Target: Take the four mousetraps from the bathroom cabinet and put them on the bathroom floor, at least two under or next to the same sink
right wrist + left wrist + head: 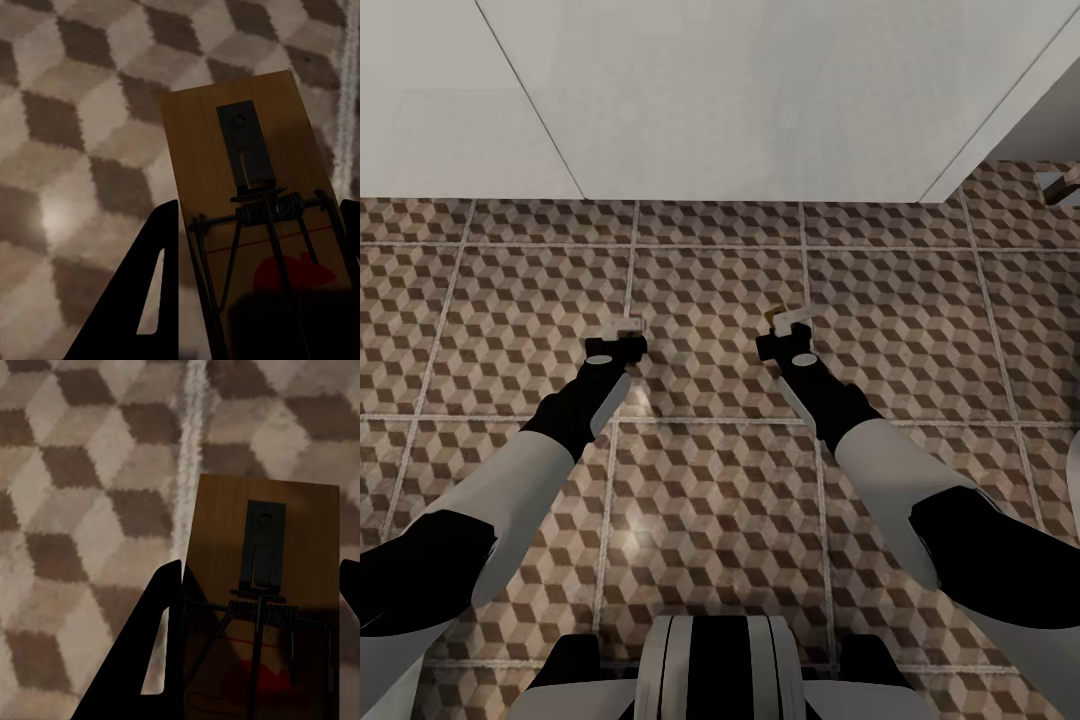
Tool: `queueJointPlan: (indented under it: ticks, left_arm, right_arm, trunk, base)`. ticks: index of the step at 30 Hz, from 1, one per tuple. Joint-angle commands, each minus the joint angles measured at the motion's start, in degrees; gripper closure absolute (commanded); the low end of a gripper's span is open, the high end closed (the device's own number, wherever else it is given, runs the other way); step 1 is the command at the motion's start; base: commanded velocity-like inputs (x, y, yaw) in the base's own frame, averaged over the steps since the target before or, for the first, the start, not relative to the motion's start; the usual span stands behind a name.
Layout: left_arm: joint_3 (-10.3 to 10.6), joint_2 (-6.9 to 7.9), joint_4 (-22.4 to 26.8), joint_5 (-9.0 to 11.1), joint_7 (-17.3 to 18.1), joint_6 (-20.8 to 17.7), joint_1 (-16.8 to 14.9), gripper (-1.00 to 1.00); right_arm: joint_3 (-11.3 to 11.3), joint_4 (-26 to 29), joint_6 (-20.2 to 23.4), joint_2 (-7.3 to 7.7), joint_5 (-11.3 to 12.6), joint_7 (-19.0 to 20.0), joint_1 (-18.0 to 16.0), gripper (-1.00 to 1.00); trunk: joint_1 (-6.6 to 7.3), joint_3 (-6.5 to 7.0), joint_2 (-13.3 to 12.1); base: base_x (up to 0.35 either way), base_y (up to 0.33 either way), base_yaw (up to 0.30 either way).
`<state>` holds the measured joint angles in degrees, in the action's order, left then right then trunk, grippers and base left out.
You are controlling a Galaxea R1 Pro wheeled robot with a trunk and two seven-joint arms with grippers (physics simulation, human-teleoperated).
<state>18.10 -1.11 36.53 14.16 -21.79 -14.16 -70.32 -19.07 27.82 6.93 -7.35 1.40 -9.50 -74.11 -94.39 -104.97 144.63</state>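
Room: the bathroom floor point(710, 300), large square tiles printed with brown, beige and white cubes and divided by thin pale grout lines, is spreading under the robot; a plain white block point(740, 100) is rising beyond it.

Nearest: the robot's white-and-black base point(715, 665) is sitting at the lower edge of the head view, with both arms reaching forward and down over the tiles.

Left gripper point(259, 615): its dark fingers are closing on either side of a flat rectangular tan-wood mousetrap point(259, 562) with a dark metal spring and plate, held above a grout line.

Right gripper point(259, 251): it is gripping a second tan-wood mousetrap point(247, 187), this one showing a red mouse print, tilted slightly over the cube pattern.

Farther: the white block is standing well beyond both grippers; whether it is the sink I cannot tell from these views.

Step in hand: judging by the poses, the robot is lowering both boards toward the floor.

Doing it well: each board should be brought down flat until it is touching the tile before the fingers are opening, so it is not dropping or flipping; both should be landing on this same tiled surface, just beside or under the basin if the white block is that.

Count: two mousetraps are showing, one per gripper; two grippers; one floor surface.
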Motion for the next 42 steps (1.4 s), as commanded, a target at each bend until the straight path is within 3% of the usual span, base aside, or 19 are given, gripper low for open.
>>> queueJointPlan:
  ticks: [1, 34, 42]
  left_arm:
    - [0.4, 0.05, 0.0, 0.4, -0.6, -0.3, 0.0, 1.00]
    - [0.4, 0.05, -0.2, 0.3, -0.6, -0.3, 0.7, 1.00]
    - [0.4, 0.05, -0.2, 0.3, -0.6, -0.3, 0.8, 1.00]
  right_arm:
    - [-0.4, 0.1, 0.4, 0.05, 0.3, -0.3, 0.0, 1.00]
    - [-0.4, -2.4, -0.2, 0.00, 0.3, -0.2, 0.0, 1.00]
    - [-0.4, -3.1, -1.2, -0.02, 0.3, -0.2, 0.0, 1.00]
  trunk:
    - [-0.02, -0.03, 0.0]
    - [-0.51, -0.03, 0.3]
    - [-0.51, -0.03, 0.3]
  base:
    - [0.000, 0.000, 0.000]
    - [0.001, 0.000, 0.000]
    - [0.203, 0.000, 0.000]
